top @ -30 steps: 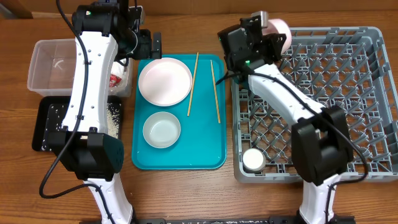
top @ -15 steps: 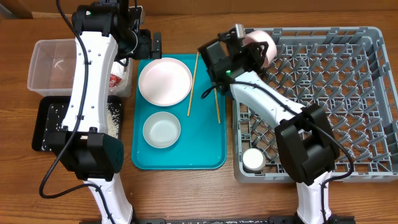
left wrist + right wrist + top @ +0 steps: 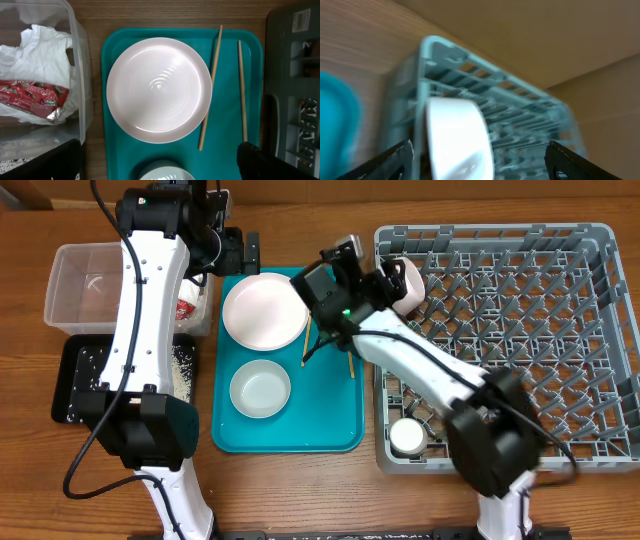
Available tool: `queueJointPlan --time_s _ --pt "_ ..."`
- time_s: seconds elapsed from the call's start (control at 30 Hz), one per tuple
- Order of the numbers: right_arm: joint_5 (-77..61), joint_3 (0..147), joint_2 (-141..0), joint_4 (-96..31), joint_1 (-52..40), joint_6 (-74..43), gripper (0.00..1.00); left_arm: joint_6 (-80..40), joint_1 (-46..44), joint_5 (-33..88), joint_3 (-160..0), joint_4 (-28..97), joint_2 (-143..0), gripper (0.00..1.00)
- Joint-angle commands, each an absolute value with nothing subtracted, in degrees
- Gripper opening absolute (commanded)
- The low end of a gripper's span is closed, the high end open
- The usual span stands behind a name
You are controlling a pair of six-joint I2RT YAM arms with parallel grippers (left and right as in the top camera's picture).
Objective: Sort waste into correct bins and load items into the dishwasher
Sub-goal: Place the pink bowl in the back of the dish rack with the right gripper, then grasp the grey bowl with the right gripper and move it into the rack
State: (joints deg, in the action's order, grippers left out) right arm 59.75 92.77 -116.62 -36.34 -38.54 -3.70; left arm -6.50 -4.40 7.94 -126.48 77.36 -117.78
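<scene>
The right wrist view is smeared throughout. The dish rack (image 3: 510, 92) shows only as soft grey bars and the teal tray (image 3: 332, 120) as a blue blur at the left edge. The white bowl (image 3: 457, 142) runs off the bottom.

In the left wrist view the grey-green bowl (image 3: 165, 173) shows only its rim at the bottom edge. The clear tub (image 3: 82, 90), napkin (image 3: 45, 50) and red wrapper (image 3: 30, 97) are cut by the left edge.

From overhead, the left arm (image 3: 145, 310) covers most of the wrapper and part of the black tray (image 3: 68, 385). The right arm (image 3: 400, 355) crosses the chopsticks (image 3: 304, 352). The rice grains (image 3: 183, 365) are too small to count.
</scene>
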Motion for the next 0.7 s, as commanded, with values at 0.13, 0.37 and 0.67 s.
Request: queueJointPlan --time_s 0.13,0.37,0.67 --pt "6.48 93.36 -102.48 -44.23 -38.61 -19.68 1.0 -6.87 -4.51 8.43 -127.61 77.32 -117.43 1.0" --pt "-12.58 82.72 -105.45 -39.94 -42.81 -39.92 0.57 -6.87 -4.51 8.43 -127.61 77.32 -117.43 1.0" --pt "-16.6 79.13 -113.06 -37.28 -46.74 -49.8 0.36 -6.87 -4.51 8.43 -127.61 77.32 -117.43 1.0"
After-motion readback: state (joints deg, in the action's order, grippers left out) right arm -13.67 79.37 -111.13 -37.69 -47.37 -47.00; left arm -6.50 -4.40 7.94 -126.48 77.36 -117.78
